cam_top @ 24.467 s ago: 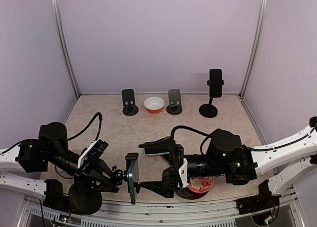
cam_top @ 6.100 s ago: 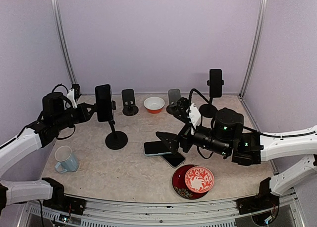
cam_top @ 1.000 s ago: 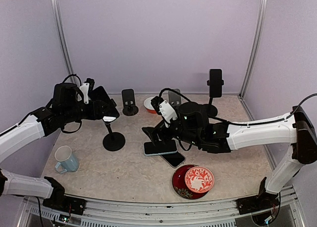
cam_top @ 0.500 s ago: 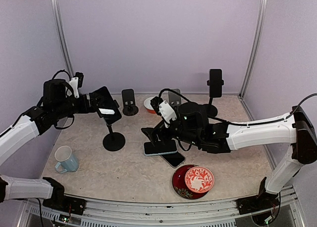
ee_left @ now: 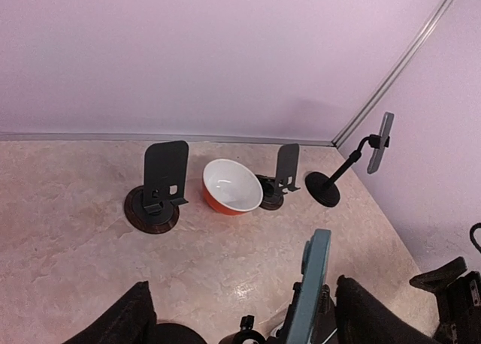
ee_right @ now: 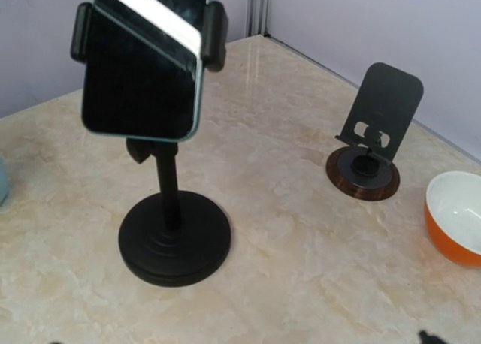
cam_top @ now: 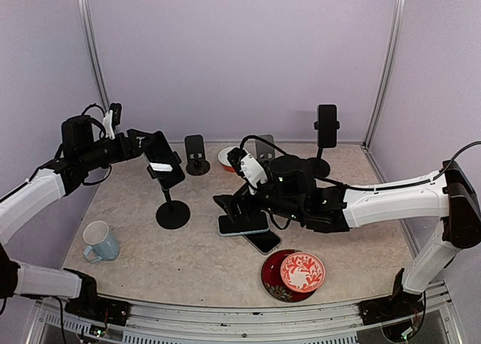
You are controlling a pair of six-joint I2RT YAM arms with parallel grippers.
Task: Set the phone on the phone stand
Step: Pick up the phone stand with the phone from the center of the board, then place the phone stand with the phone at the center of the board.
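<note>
Top external view: what is the phone like, and where is it?
— Glossy black phone [ee_right: 143,55] with a teal edge, clamped at a tilt in a matte black stand [ee_right: 174,239] that has a thin post and a round base, on a marbled beige table [cam_top: 195,254].
— And the grippers?
— Left gripper [ee_left: 240,288] is spread wide either side of the phone's edge, not touching it. Right gripper [cam_top: 229,201] is wide too, holding nothing.
— Any containers?
— Orange bowl [ee_left: 231,186], its white inside bare.
</note>
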